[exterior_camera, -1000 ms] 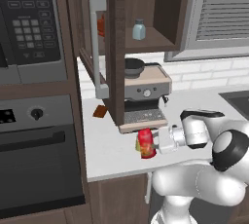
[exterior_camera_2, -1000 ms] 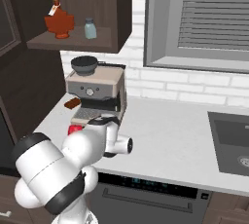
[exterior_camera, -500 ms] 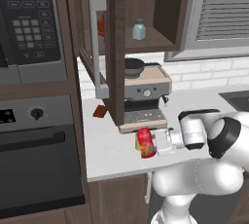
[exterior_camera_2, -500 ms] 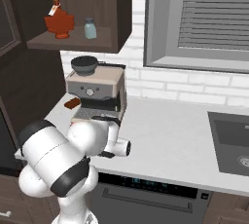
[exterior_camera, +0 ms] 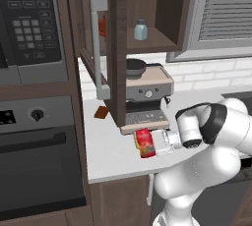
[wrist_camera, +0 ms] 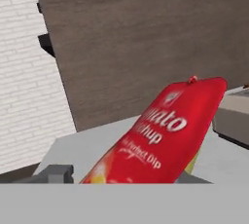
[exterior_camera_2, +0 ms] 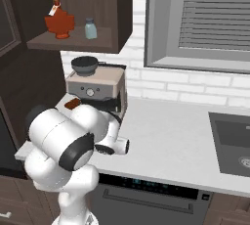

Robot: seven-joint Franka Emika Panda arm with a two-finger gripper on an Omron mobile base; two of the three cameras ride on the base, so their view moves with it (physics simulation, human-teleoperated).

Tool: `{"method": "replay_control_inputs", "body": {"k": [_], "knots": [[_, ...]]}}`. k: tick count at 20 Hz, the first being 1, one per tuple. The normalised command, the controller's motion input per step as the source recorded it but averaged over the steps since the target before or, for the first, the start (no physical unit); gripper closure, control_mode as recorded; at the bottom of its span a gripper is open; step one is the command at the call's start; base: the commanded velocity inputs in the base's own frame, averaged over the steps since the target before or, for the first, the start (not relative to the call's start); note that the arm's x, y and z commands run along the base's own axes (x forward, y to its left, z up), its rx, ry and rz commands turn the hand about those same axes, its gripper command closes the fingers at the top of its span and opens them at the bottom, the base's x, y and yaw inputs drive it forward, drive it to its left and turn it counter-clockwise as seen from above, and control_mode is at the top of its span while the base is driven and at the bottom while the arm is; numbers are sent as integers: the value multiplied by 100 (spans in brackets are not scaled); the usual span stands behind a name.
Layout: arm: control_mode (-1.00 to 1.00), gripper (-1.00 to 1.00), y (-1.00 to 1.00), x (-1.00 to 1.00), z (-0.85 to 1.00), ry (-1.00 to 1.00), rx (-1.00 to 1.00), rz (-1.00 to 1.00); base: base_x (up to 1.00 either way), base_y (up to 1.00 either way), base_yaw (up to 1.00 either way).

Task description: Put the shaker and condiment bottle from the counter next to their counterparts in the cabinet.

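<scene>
A: So, what are the fingers doing?

B: In the hand view the gripper (wrist_camera: pixel 131 179) has its jaws open around the condiment bottle (wrist_camera: pixel 160 135), which leans from 7 toward 1 o'clock. One grey fingertip (wrist_camera: pixel 53 173) shows at 8 o'clock beside the bottle's base; the other is mostly hidden behind the red body.

A: And where is that bottle in the room?

B: In the left base view the condiment bottle (exterior_camera: pixel 144 143) sits at the gripper (exterior_camera: pixel 158 143), low over the counter (exterior_camera: pixel 113 158) and just in front of the coffee machine (exterior_camera: pixel 146 92), at about 6 o'clock from its drip tray. The open cabinet (exterior_camera: pixel 162 38) is at 12 o'clock above, with the pale blue-grey shaker (exterior_camera: pixel 141 29) on its shelf. From the right base view that shaker (exterior_camera_2: pixel 90 28) stands just beside the orange-red bottle (exterior_camera_2: pixel 59 21).

A: What could go wrong from here?

B: I'd judge the tilt the main worry: if held aslant, the bottle might pivot in the grasp on the way up. Rising straight, it may also clip the coffee machine or the hanging cabinet door (exterior_camera: pixel 115 48), which stands close at 11 o'clock.

A: Any writing?

B: The label reads partly "…mato …chup" in white, with "Perfect Dip" in smaller script below. The rest is cut off or too blurred.
</scene>
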Motion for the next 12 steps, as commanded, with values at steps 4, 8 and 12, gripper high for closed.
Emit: {"method": "replay_control_inputs", "body": {"k": [4, 8, 12], "knots": [[-100, 100, 0, -9, 0, -10, 6, 0, 0, 0, 0], [-100, 100, 0, -38, 5, -22, 3, 0, 0, 0, 0], [-100, 100, 0, -54, 23, -25, 0, 0, 0, 0, 0]]}}
